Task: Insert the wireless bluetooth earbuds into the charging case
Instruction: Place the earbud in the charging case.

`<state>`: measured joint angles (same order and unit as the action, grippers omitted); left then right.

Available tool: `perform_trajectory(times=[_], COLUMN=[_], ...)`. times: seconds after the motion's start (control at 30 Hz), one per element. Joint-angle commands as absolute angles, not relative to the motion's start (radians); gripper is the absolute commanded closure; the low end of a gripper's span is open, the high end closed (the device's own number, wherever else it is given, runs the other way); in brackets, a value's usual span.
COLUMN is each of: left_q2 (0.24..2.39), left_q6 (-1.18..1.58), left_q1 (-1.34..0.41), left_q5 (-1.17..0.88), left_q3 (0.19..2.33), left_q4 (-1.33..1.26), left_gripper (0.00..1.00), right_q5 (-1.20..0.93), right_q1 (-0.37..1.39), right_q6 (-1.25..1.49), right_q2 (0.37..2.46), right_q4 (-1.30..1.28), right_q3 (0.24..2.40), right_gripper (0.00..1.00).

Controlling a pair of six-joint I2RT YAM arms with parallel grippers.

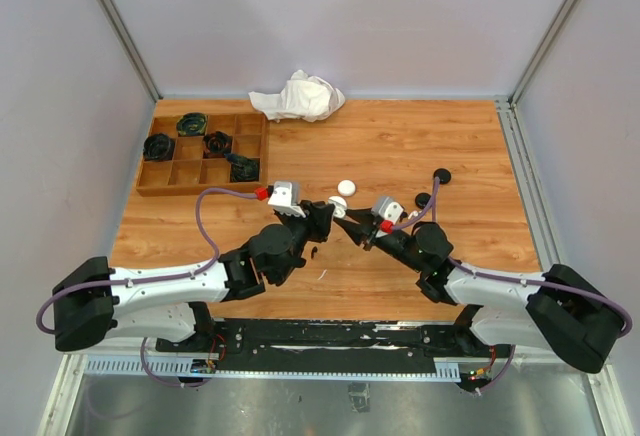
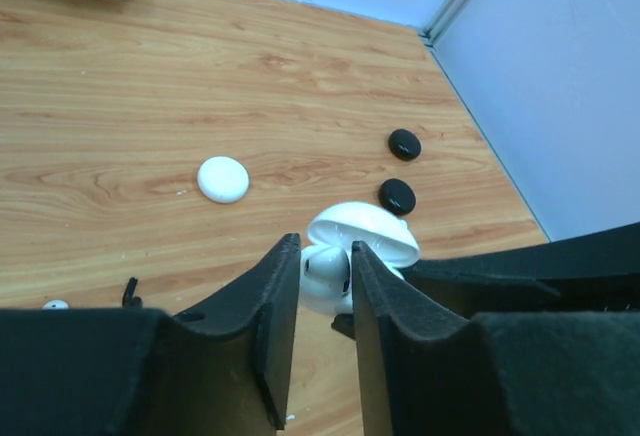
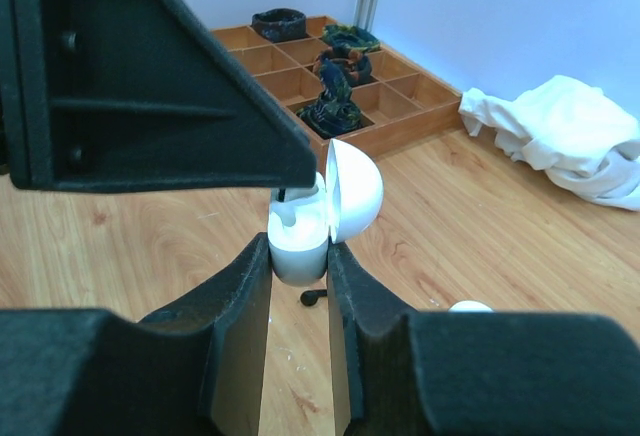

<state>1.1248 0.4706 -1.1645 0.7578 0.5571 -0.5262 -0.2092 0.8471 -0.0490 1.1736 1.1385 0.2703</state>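
At the far left of the table (image 1: pixel 400 136), a wooden tray (image 1: pixel 190 193) is holding dark objects in several of its compartments, and a white cloth (image 1: pixel 300 96) is lying just behind its right end. The top view is showing both arms converging at the table's middle, but there the arms themselves are hiding most of what is being held. The left wrist view is supplying that detail: the left pincer (image 2: pixel 325 256) is standing narrow, opening at the mouth of the charging case (image 3: pixel 298 246), whose lid (image 3: pixel 357 191) is standing open. The right wrist view is showing what the left one is not: the right pincer (image 3: pixel 300 256) is gripping the body of the charging case from both sides, holding it clear of the table, with the left arm's finger reaching in from above. A black earbud (image 3: pixel 313 297) is lying loose on the table just beyond the case. A closed white case (image 2: pixel 223 179) is resting near the middle, and two black cases (image 2: pixel 404 144) (image 2: pixel 397 196) are sitting further right, near each other.
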Motion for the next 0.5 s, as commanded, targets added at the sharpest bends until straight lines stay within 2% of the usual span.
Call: perform_trajectory(times=[0.0, 0.23, 0.47], left_q2=[1.129, 1.093, 1.042], left_q6=[0.458, 0.457, 0.452], left_q1=[-1.180, -1.180, -1.173], left_q5=[0.774, 0.741, 0.773], left_q3=[0.577, 0.589, 0.638], left_q4=[-0.526, -0.485, -0.256], left_gripper=[0.64, 0.53, 0.46], right_q5=[-0.174, -0.142, -0.078], right_q1=[0.859, 0.858, 0.858], right_q6=[-0.059, -0.076, -0.135], right_q2=[1.149, 1.143, 1.121], right_q4=[1.203, 1.203, 1.185], right_q3=[0.263, 0.246, 0.211], right_gripper=[0.91, 0.90, 0.90])
